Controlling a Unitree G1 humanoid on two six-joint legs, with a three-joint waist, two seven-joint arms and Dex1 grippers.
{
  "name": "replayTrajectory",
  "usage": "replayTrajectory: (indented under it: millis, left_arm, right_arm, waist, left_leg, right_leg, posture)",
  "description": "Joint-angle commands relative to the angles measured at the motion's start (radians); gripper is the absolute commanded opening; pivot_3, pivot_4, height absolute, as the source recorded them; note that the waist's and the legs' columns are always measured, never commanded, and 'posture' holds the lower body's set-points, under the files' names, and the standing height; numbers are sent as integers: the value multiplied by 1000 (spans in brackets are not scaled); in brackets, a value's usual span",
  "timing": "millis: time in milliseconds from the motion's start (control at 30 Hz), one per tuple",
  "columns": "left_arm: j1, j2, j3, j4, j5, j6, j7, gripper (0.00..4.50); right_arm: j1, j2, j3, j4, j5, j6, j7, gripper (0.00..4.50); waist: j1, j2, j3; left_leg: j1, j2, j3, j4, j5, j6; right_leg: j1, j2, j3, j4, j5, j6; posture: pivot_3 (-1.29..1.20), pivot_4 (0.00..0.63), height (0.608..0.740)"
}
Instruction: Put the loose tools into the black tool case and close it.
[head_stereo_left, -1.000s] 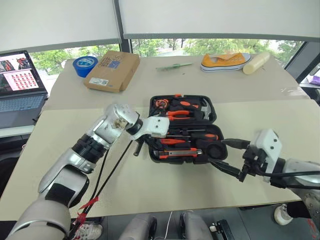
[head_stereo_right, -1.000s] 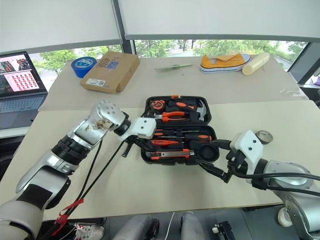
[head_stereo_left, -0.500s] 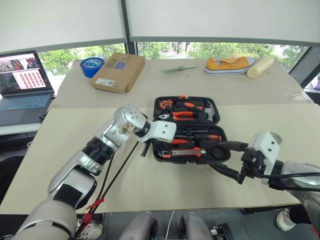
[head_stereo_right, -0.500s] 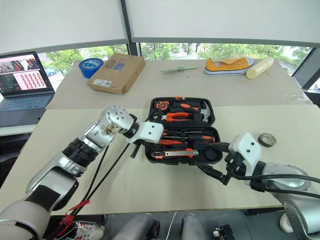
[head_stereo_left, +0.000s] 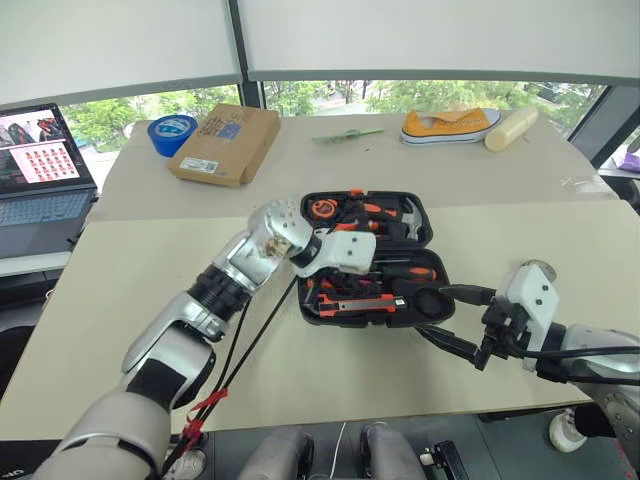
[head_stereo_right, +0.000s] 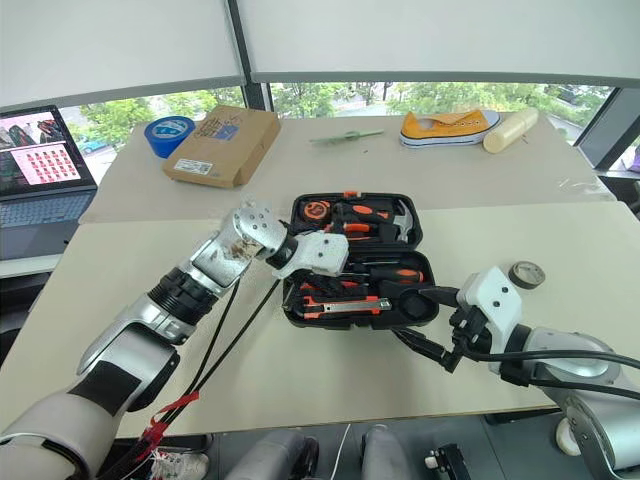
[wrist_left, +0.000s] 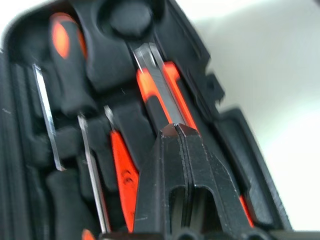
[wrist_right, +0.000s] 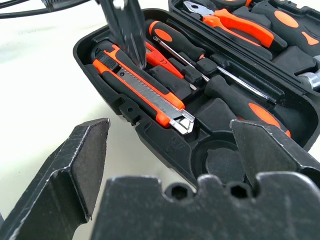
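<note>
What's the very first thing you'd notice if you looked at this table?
The open black tool case in the middle of the table, packed with bright orange-and-black tools. The left gripper, fingers shut, pokes down over the utility knife in the case's near half, while the right gripper waits wide open at the case's near right corner.

The black tool case (head_stereo_left: 431, 232) holds orange-and-black tools on a cream table (head_stereo_left: 120, 290), beside a brown cardboard box (head_stereo_left: 224, 142), blue tape roll (head_stereo_left: 170, 132) and yellow shoe (head_stereo_left: 450, 123).
</note>
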Motion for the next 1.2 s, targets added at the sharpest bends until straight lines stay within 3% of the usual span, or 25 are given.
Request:
replayTrajectory:
  millis: [33,200,467,567,700,800,967,1067,1133,1200]
  left_arm:
    - [26,9,-36,1,50,-106,12,27]
    - [28,-27,-64,70,133,-142,108,27]
    - [49,-37,-42,92,119,-137,92,27]
    - [54,-31,14,44,41,-131,48,27]
    - [61,-17,141,-65,-102,22,17,27]
    - [79,7,285,-122,-227,97,46,723]
    - [123,147,484,-268,-503,441,-28,2630]
    - [199,226,551,-395,-589,508,-25,3882]
    - [252,268,573,-472,-613,525,-8,4383]
    - [300,295,592,-533,-630,528,20,4383]
  right_arm:
    - [9,4,-22,-33,-3,-18,-6,4500]
    - [13,5,-21,-35,-3,-18,-9,4500]
    - [22,7,-22,-40,-4,-19,-7,4500]
    - [28,6,-27,-40,-4,-19,-8,4500]
    - [45,6,-55,-35,-12,-22,-16,4500]
    - [84,6,-125,-22,-2,-12,-15,4500]
    - [193,-13,-337,43,-10,-18,37,4500]
    - [256,-28,-441,92,-21,-30,90,4500]
    - [293,-43,-482,126,-39,-39,128,4500]
    - [310,-63,-504,165,-50,-45,162,4500]
  waist:
    - [1,0,0]
    - [14,0,0]
    - [21,0,0]
    - [20,0,0]
    - [11,0,0]
    - [9,0,0]
    - [5,1,-1]
    - [0,1,-1]
    - [1,1,-1]
    - [2,1,-1]
  left_leg:
    - [0,0,0,0,0,0]
    - [3,0,0,1,0,0]
    - [6,-1,0,1,-1,1]
    - [6,-1,0,1,-1,1]
    - [2,0,0,1,-1,1]
    - [-3,0,0,1,0,1]
    - [-5,0,0,1,0,0]
    - [-5,0,0,1,0,-1]
    - [-4,0,0,1,0,-1]
    - [-4,0,0,0,0,-1]
  right_leg:
    - [0,0,0,0,0,0]
    - [5,0,0,-1,0,0]
    - [8,1,0,-1,0,1]
    - [8,1,0,-1,0,1]
    - [3,1,0,0,0,1]
    - [-4,1,0,2,0,1]
    - [-7,2,0,3,0,0]
    - [-7,3,0,4,0,0]
    - [-6,3,0,3,0,0]
    - [-6,3,0,2,0,0]
  posture:
    - [0,150,735]
    - [0,150,735]
    - [0,150,735]
    - [0,150,735]
    - [0,150,735]
    - [0,150,735]
    - [0,150,735]
    - [0,150,735]
    - [0,150,735]
    - [0,150,735]
